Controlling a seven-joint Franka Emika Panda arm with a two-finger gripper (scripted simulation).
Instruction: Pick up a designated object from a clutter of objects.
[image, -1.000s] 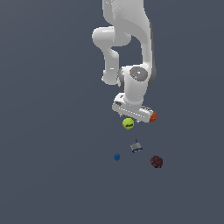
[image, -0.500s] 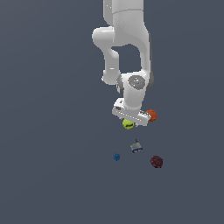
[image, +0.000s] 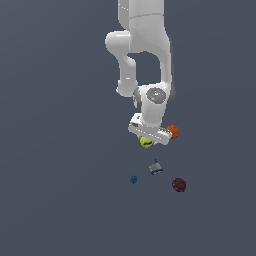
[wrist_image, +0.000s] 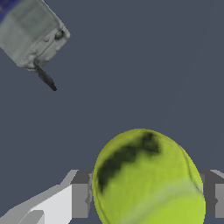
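Over the dark floor the white arm (image: 145, 55) is hanging with its gripper (image: 148, 138) clamping the yellow-green ball (image: 146, 142) between both fingers (wrist_image: 81, 199), the orange ball (image: 173, 131) sitting just beside it, above the maroon ball (image: 179, 184), blocky piece (image: 156, 168) and blue lump (image: 133, 179).

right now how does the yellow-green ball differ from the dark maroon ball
The yellow-green ball sits between the gripper fingers; the dark maroon ball lies alone on the floor, well clear of the arm. The yellow-green ball is bright and smooth with a dark curved mark; the maroon ball is dull, dark and bumpy. In the exterior view both look round and similar in size.
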